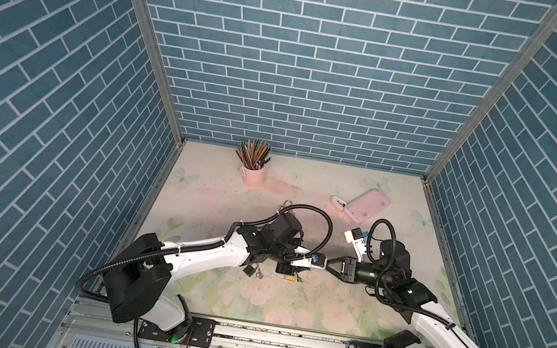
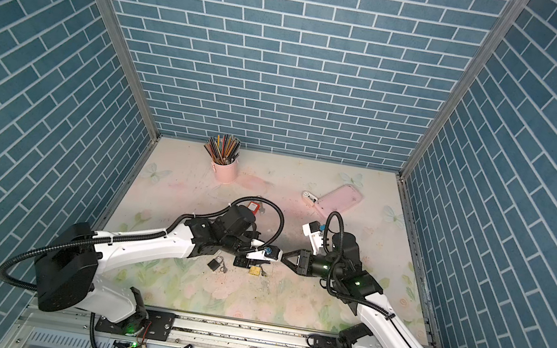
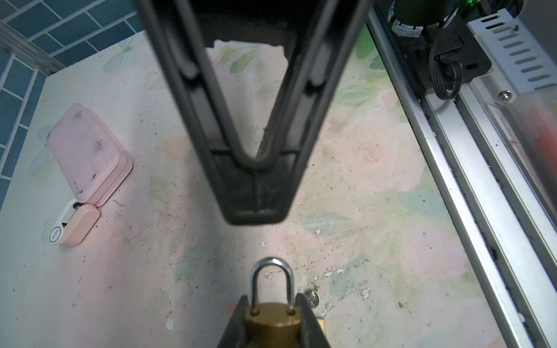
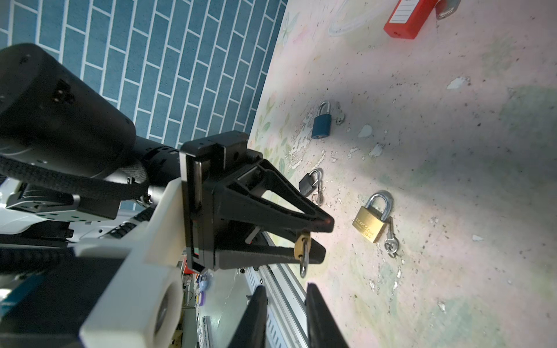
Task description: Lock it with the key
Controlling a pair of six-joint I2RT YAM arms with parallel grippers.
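**Step in hand: presentation before insertion**

Over table (image 1: pixel 324 303): left hand (image 4: pixel 324 239) clenched on small brass padlock (image 3: pixel 272 319), raised, facing right hand (image 3: pixel 256 208). Clenched or released there: released, nothing seen held. Down on table: key (image 4: pixel 391 235). Next, probably: right hand closing up at the held padlock.

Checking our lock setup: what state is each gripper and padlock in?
Left gripper: shut on small brass padlock.
Small brass padlock: held, shackle closed.
Right gripper: open, empty.
Large brass padlock: lying flat, shackle closed.
Blue padlock: lying flat, shackle closed.
Black padlock: shackle looks closed.
Red padlock: shackle unclear.
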